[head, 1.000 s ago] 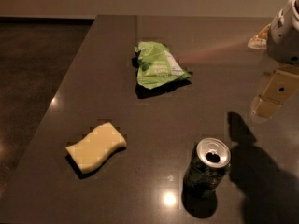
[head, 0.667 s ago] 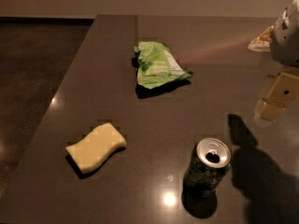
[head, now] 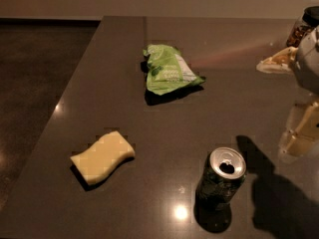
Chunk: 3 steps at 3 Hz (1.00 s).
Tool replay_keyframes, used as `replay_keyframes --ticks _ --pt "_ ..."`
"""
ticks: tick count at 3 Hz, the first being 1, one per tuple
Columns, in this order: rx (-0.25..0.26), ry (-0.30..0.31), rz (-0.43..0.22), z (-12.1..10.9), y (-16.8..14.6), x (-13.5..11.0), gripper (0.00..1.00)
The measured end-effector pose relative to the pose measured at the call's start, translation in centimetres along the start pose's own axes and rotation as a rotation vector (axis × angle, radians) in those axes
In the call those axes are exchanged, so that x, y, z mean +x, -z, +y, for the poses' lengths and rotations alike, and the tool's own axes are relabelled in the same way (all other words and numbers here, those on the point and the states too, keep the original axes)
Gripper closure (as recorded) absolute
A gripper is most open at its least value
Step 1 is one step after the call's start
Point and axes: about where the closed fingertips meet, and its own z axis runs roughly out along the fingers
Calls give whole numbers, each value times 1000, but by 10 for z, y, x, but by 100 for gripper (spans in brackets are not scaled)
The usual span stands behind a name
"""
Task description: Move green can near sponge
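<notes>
Camera view shows gripper (head: 300, 137) at right edge, shiny-topped green can (head: 222, 180), wavy sponge (head: 103, 156).

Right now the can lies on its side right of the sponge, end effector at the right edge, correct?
No: the camera view shows the can standing upright, right of the sponge; the end effector is at the right edge.

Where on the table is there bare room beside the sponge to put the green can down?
The table is bare between the sponge and the green can, and between the sponge and the chip bag. Left of the sponge only a narrow strip remains before the edge. The right side is crowded: the hand hangs there.
</notes>
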Motion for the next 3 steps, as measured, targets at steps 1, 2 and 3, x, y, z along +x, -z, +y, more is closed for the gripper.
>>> replay_keyframes --ticks 1,2,3 --pt "-81 67 -104 32 -24 -16 0" --pt "-139 111 -174 52 -39 -29 0" --pt "-195 145 -230 71 -54 -41 0"
